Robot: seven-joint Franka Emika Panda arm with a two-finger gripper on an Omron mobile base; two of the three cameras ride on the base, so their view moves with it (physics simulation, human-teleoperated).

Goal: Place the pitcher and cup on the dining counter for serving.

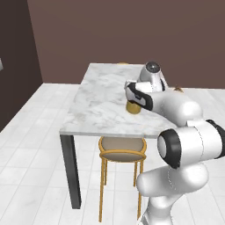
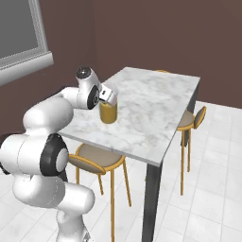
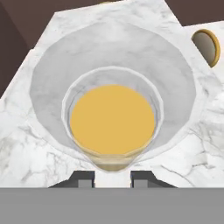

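One vessel, the pitcher, stands on the bench under your tool, fingers clamped on its near wall; part them slowly, then lift straight up.

I'm seeing bare marble lying open all around the pitcher on the dining counter; stools are sitting below the counter edges, blocking nothing above the top.
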